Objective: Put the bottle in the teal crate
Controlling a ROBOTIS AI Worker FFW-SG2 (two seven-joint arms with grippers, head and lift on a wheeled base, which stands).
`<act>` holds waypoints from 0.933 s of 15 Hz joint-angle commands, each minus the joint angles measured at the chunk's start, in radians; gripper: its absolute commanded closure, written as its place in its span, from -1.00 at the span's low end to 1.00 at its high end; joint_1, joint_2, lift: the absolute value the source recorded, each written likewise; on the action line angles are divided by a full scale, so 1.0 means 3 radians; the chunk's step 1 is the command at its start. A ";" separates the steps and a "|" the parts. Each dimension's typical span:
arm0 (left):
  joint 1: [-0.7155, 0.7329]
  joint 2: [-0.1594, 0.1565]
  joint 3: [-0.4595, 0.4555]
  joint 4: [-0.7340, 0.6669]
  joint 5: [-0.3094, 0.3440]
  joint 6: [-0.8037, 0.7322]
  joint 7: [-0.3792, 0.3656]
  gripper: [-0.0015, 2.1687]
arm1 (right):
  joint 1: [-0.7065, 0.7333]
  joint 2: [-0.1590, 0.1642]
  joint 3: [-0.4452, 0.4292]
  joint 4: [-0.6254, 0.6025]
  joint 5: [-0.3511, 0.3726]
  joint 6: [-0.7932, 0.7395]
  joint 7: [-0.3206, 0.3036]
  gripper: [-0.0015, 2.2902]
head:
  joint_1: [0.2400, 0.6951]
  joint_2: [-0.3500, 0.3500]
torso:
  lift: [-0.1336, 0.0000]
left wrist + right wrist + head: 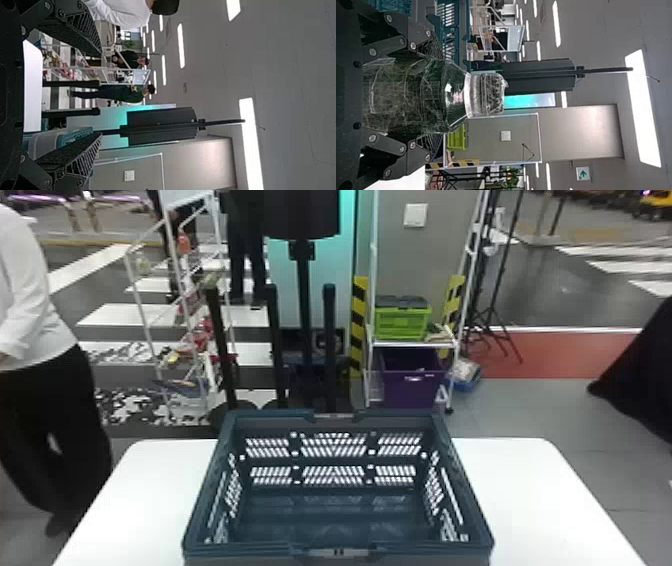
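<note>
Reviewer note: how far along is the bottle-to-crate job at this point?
Done: the bottle is picked up, clamped upright between the fingers of the right tool; the teal crate stands open-side up on the white table.
In hand: just the bottle; the left tool is open and holds nothing.
Left: the bottle is not yet inside, so carrying it over the rim, lowering and releasing it likely remain.

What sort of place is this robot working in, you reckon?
Probably a large indoor hall set up for demonstrations or robot trials. A long ceiling light shows it's indoors; painted crossing stripes and a purple bin on a rack suggest a staged setup.
</note>
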 commanded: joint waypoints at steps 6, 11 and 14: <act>0.0000 -0.0003 0.0000 0.0019 0.0005 -0.0008 0.0000 -0.82 | 0.0012 0.0007 0.0000 -0.0001 0.0005 0.0002 0.0000 0.61 | 0.14 0.00 | 1.00; -0.0005 -0.0003 0.0000 0.0045 0.0010 -0.0008 0.0000 -0.82 | 0.0042 0.0022 -0.0006 -0.0031 0.0010 -0.0009 0.0000 0.61 | 0.14 0.00 | 1.00; 0.0000 0.0002 0.0000 0.0060 0.0005 -0.0018 0.0000 -0.82 | 0.0058 0.0022 -0.0006 -0.0226 0.0020 0.0053 0.0000 0.61 | 0.14 0.00 | 1.00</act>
